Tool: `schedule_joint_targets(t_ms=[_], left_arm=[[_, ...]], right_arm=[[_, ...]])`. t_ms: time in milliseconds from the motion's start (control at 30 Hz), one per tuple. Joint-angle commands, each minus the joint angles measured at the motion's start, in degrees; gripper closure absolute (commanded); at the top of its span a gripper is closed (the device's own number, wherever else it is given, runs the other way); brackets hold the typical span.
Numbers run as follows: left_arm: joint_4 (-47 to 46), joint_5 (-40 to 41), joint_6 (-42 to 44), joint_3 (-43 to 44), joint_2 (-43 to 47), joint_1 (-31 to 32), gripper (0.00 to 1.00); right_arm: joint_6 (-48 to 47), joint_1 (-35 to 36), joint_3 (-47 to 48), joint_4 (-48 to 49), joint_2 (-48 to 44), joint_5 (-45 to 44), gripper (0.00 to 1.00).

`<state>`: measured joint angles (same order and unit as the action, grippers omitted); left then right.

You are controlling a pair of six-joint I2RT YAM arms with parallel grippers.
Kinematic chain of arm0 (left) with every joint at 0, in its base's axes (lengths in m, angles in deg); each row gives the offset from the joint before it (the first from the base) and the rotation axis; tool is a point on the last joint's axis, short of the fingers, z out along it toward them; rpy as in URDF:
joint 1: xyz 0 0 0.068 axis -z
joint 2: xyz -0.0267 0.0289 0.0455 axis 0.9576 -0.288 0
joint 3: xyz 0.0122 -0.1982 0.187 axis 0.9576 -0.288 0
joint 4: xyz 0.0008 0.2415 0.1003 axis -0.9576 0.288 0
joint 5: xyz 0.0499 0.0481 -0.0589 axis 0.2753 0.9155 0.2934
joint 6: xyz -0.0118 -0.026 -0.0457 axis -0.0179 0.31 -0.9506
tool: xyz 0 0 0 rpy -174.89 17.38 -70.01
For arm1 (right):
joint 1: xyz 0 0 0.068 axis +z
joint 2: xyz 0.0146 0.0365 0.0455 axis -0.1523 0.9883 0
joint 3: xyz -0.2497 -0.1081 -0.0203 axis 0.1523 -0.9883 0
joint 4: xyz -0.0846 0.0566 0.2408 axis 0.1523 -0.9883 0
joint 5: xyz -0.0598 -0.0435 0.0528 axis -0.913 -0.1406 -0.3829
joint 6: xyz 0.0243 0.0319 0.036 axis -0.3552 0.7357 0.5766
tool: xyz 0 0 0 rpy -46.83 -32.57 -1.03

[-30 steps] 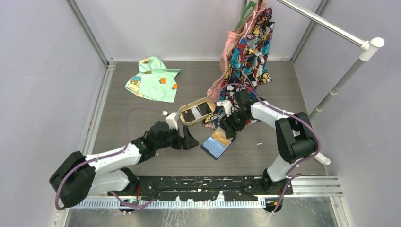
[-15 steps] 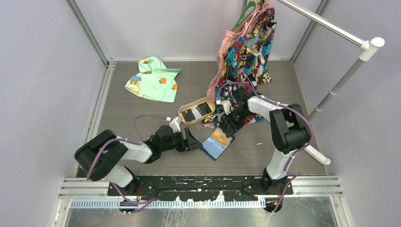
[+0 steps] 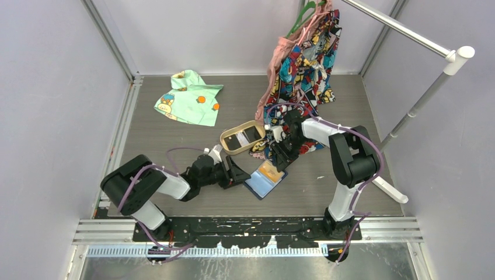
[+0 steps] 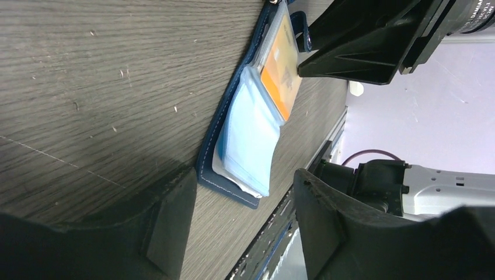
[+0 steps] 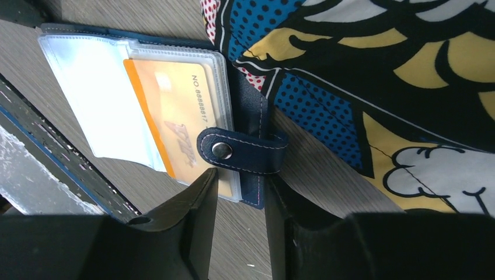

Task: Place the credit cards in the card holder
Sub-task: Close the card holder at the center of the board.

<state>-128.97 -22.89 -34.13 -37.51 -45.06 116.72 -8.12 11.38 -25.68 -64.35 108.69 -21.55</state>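
Right wrist shows my right gripper (image 5: pixel 240 189) has narrowed astride the card holder (image 5: pixel 246 116), grip unconfirmed; left gripper (image 4: pixel 239 186), spread, moved closer to brace.

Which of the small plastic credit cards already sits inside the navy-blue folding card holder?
The orange-yellow card, tucked in a clear pocket of the open holder; the dark cards lie in the tan oval tray.

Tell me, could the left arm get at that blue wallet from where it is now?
Probably yes. The left arm has its jaws open, facing the near end of the card holder on the table, with nothing between them.
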Motion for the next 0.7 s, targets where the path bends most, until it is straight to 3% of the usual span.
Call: schedule_joint_targets(t_ms=[0, 133, 233, 500, 667], left_arm=[[-5.41, -2.12, -4.71, -1.06, -4.84, 0.31, 0.39], [-19.74, -4.17, -9.42, -0.85, -8.94, 0.34, 0.51], [-25.52, -4.37, -11.65, -0.22, -10.93, 0.39, 0.54], [-27.53, -2.97, -12.34, 2.3, -9.11, 0.96, 0.55], [-22.76, -2.27, -11.02, 3.67, -5.34, 1.46, 0.54]], right_arm=[[1.87, 1.77, 0.11, -0.8, 1.58, 0.82, 0.61], [1.84, 1.82, 0.42, -1.2, 2.08, 0.67, 0.62], [1.84, 1.9, 0.64, -1.5, 2.23, 0.93, 0.63], [1.82, 1.93, 0.63, -1.54, 1.52, 1.31, 0.63], [1.87, 1.9, 0.59, -1.39, 0.69, 1.74, 0.63]])
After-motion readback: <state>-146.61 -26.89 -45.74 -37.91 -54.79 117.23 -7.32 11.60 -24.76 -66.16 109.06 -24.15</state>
